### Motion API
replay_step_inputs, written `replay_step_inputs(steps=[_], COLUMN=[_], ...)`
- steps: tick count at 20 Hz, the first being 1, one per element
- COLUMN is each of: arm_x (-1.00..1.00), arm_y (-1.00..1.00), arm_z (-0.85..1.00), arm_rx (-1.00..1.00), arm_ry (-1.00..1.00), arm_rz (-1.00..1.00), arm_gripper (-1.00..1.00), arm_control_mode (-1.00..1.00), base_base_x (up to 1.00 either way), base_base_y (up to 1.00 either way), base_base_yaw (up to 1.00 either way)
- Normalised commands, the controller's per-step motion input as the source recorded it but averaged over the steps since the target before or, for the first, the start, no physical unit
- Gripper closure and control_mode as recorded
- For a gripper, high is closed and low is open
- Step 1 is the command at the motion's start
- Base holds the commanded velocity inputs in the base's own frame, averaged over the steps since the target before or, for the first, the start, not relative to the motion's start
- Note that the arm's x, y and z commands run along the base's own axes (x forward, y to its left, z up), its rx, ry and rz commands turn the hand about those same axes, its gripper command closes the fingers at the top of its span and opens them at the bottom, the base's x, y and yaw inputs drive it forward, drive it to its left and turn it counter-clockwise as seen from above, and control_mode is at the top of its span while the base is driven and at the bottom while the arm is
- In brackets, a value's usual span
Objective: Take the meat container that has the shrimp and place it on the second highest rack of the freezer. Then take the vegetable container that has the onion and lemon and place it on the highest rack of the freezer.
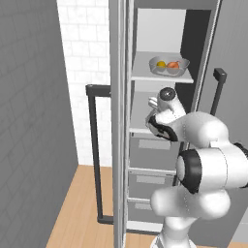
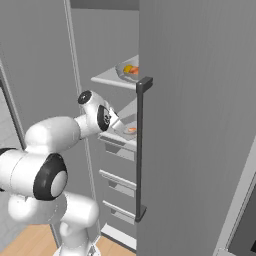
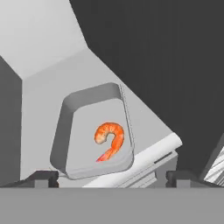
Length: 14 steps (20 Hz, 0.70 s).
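On a smooth pale freezer (image 1: 122, 145) shelf, rounded grey tray (image 3: 65, 131), curled glossy orange shrimp (image 3: 109, 140), dark fingers (image 3: 41, 177) apart

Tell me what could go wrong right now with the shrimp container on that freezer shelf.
The meat container sits near the shelf's front edge, so a nudge might tip it off. The gripper looks open with its fingertips close to the container's near wall, so pulling back carelessly could drag it. The bowl above sits close to the arm's path when it lifts.
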Motion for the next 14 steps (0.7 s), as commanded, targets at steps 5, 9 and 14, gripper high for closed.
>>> replay_step_inputs(steps=[5, 9, 14], arm_x=[-1.00, -1.00, -1.00], arm_y=[0.89, 0.32, 0.00], arm_z=[1.00, 1.00, 0.98], arm_rx=[0.09, 0.37, 0.43], arm_ry=[-0.02, 0.15, 0.08], arm_rz=[-0.03, -0.04, -0.01], arm_gripper=[-1.00, -1.00, -1.00], arm_control_mode=[-1.00, -1.00, -1.00], base_base_x=[0.00, 0.00, 0.00], base_base_y=[0.00, 0.00, 0.00], base_base_yaw=[0.00, 0.00, 0.00])
